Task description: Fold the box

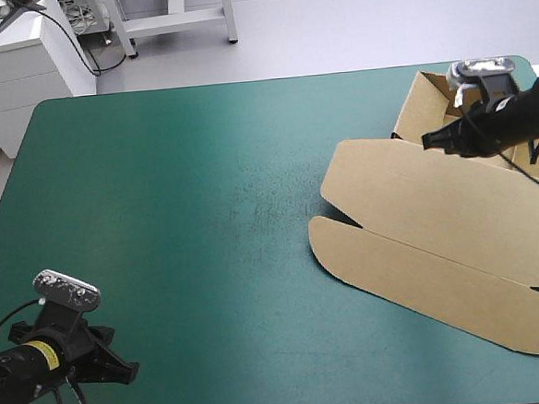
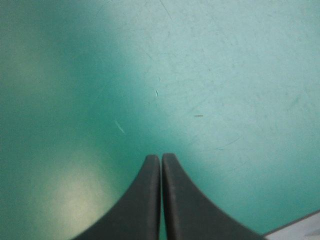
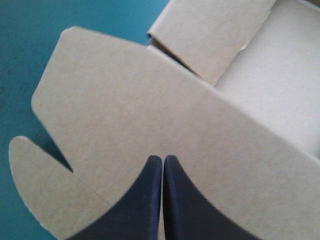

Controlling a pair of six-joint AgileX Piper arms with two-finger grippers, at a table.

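Observation:
The brown box (image 1: pixel 438 227) lies on the right half of the table, its long lid flat with a rounded flap toward the front. Its tray part (image 1: pixel 426 101) at the far right has walls raised. My right gripper (image 1: pixel 429 141) is shut, its tip over the lid close to the fold where the tray begins. In the right wrist view the gripper (image 3: pixel 163 157) points down at the lid panel (image 3: pixel 125 100), with a raised tray wall (image 3: pixel 210 35) ahead of it. My left gripper (image 1: pixel 124 371) rests shut near the front left corner, over bare cover (image 2: pixel 161 156).
The teal-green cover (image 1: pixel 178 218) stretches bare between the two arms. The box runs to the table's right edge and close to the front right corner. The table's edge (image 2: pixel 300 227) shows just beside my left gripper.

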